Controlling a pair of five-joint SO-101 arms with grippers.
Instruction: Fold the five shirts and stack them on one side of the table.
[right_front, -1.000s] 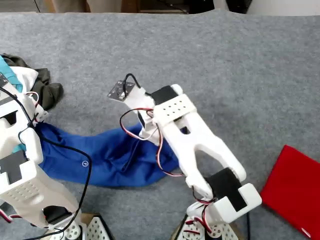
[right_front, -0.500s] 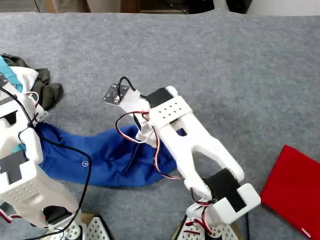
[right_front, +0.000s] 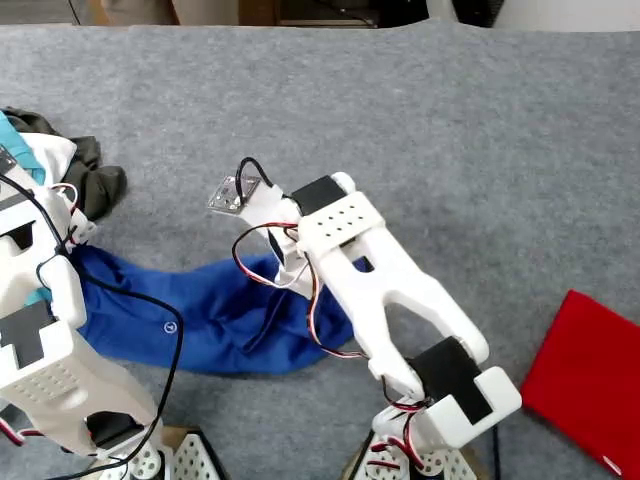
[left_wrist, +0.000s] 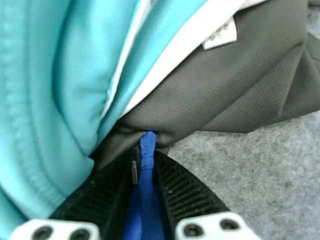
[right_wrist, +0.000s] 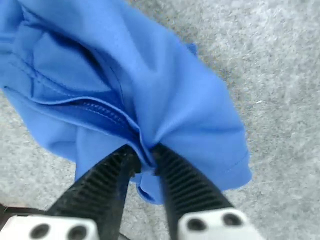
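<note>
Right end effector (right_wrist: 145, 151) tight on shirt (right_wrist: 192, 97)

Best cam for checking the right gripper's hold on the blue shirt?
Right wrist view: the right gripper is shut on a fold of the blue shirt. In the high view the arm covers that grip; the shirt lies between both arms. Left wrist view: the left gripper pinches a strip of it.

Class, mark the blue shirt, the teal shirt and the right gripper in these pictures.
blue shirt (right_front: 215, 305), high view, middle of its crumpled body
teal shirt (left_wrist: 55, 75), left wrist view, its flat fabric
right gripper (right_wrist: 145, 150), right wrist view, midway between its fingertips
</note>
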